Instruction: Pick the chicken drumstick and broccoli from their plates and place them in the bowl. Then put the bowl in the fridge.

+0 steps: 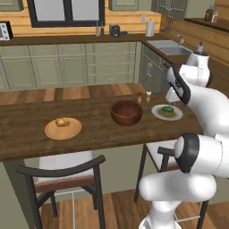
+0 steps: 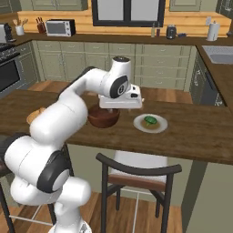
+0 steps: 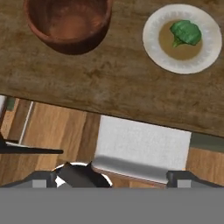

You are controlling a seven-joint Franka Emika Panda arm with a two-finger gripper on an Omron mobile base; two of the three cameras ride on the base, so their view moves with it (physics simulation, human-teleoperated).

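A dark reddish-brown wooden bowl [image 1: 126, 112] [image 2: 103, 117] [image 3: 68, 22] stands empty on the wooden counter. To its right, the green broccoli [image 1: 167, 109] [image 2: 150, 120] [image 3: 186, 33] lies on a pale plate [image 1: 175, 115] [image 2: 160, 126] [image 3: 153, 43]. The golden drumstick [image 1: 61, 122] rests on a tan plate [image 1: 71, 132] at the left. My gripper [image 2: 120, 107] [image 3: 111, 179] hangs open above the counter's near edge, between bowl and broccoli, holding nothing. The fridge is out of view.
Two dark-framed chairs [image 1: 62, 172] [image 2: 139, 170] with pale seats [image 3: 140, 146] are tucked under the counter's near edge. Small shakers [image 1: 144, 97] stand behind the bowl. Green cabinets and a sink [image 1: 172, 48] line the far walls.
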